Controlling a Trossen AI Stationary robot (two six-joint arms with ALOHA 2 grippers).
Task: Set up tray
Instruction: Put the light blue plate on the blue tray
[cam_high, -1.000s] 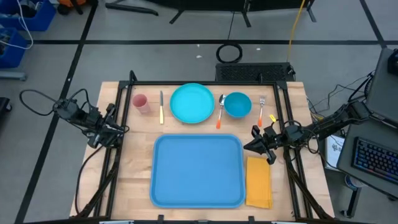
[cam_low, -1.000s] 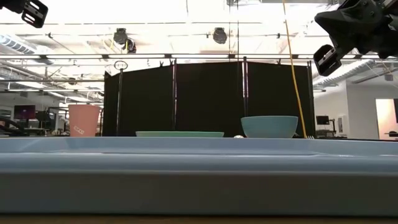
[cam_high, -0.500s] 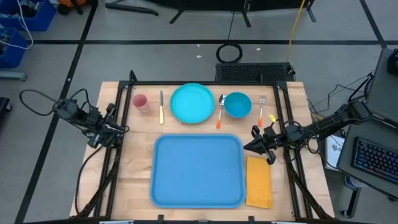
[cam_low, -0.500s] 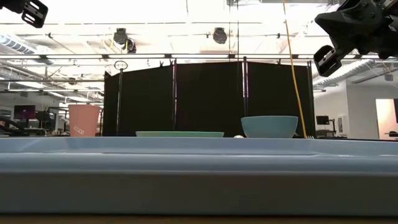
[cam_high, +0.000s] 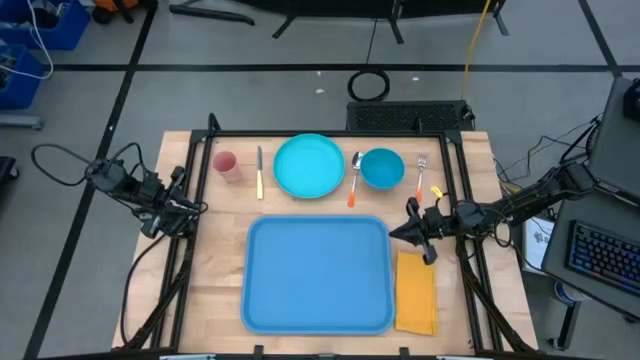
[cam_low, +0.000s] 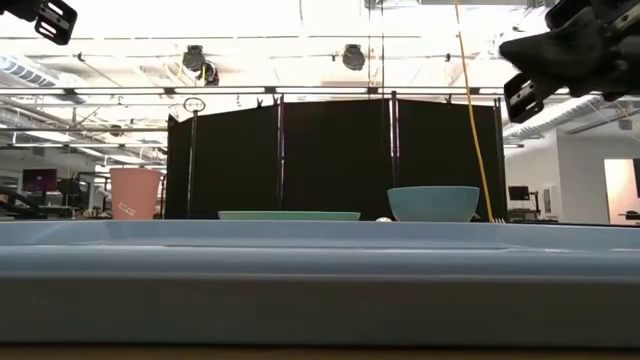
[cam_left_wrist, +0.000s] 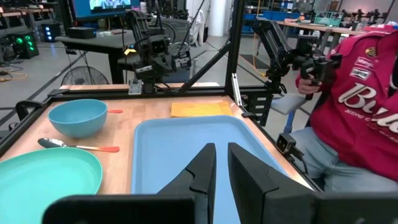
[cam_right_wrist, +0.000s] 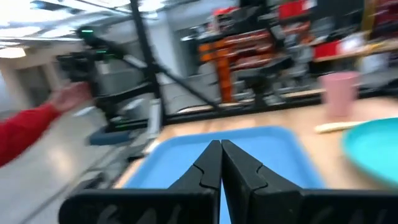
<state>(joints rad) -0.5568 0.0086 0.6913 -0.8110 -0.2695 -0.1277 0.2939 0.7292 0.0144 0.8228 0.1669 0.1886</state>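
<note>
Jaws on my right gripper (cam_high: 408, 232) are pinched fully shut on nothing, hovering just off the tray's (cam_high: 318, 275) far right corner, above the tabletop (cam_high: 215, 290); left gripper (cam_high: 197, 208) hangs by the left frame, well apart from the tray, jaws nearly closed w/ a thin gap, also empty. Tray lies flat & bare at the tabletop's near centre, between both arms, plate (cam_high: 308, 165), bowl (cam_high: 381, 168), cup (cam_high: 226, 164) and cutlery lined up behind it and napkin (cam_high: 416, 291) beside it, prob. staged so each loads onto it in turn.
</note>
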